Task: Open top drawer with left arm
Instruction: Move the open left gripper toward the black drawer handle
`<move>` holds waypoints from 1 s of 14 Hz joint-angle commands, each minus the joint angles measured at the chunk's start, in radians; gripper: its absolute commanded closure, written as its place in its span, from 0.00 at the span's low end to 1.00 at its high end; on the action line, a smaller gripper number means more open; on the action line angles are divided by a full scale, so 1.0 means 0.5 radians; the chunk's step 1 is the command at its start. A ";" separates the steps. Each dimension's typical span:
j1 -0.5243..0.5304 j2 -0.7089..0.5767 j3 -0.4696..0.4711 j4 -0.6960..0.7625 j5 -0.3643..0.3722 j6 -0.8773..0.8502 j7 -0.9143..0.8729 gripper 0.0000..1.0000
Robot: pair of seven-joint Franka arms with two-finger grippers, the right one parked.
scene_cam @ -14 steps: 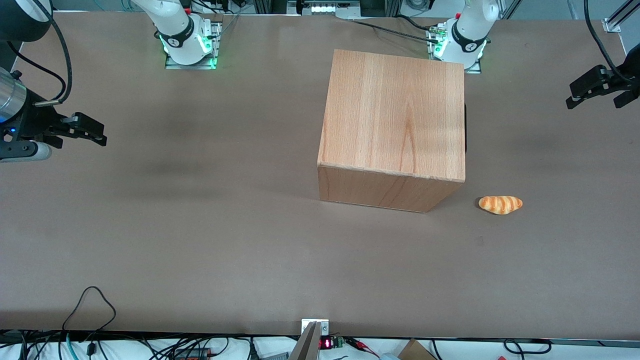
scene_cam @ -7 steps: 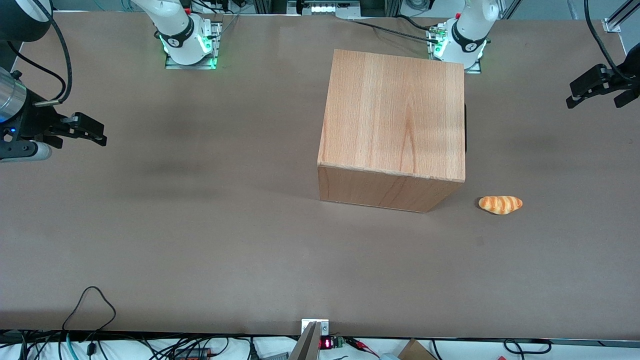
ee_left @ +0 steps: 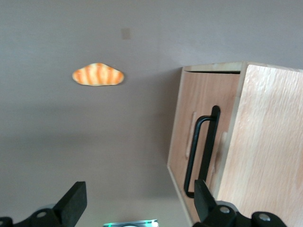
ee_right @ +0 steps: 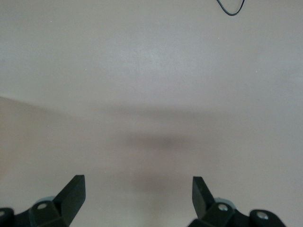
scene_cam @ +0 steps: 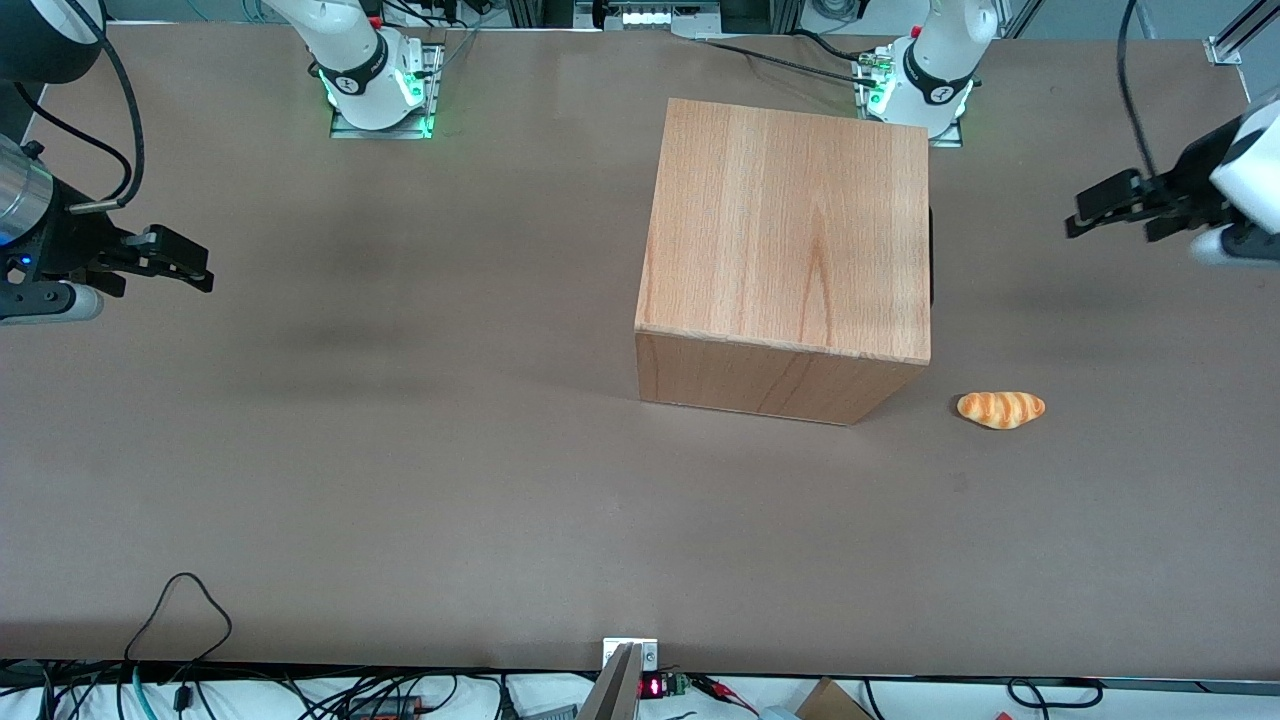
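Note:
The top drawer (ee_left: 210,99) is shut flush in the wooden cabinet (scene_cam: 790,230), on the face turned toward the working arm's end of the table. Its long black bar handle (ee_left: 204,142) shows in the left wrist view and as a thin dark sliver in the front view (scene_cam: 931,255). The left arm's gripper (scene_cam: 1108,212) hovers above the table in front of the drawer, well apart from the handle. It also shows in the left wrist view (ee_left: 138,202). Its fingers (ee_left: 75,202) are spread wide and hold nothing.
A striped orange bread roll (scene_cam: 1000,409) lies on the brown table (scene_cam: 400,450) beside the cabinet, nearer the front camera than the gripper; it also shows in the left wrist view (ee_left: 98,75). The arm bases (scene_cam: 925,80) stand at the table's back edge.
The left arm's gripper has moved in toward the cabinet's drawer face, and more of the white wrist now shows. The cabinet and the bread roll have not moved.

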 commanded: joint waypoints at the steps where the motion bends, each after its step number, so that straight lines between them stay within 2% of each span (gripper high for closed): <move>1: -0.001 0.005 -0.019 -0.179 -0.151 0.188 0.002 0.00; 5: -0.001 0.079 -0.087 -0.299 -0.179 0.237 0.063 0.00; 14: -0.001 0.143 -0.090 -0.514 -0.272 0.384 0.214 0.00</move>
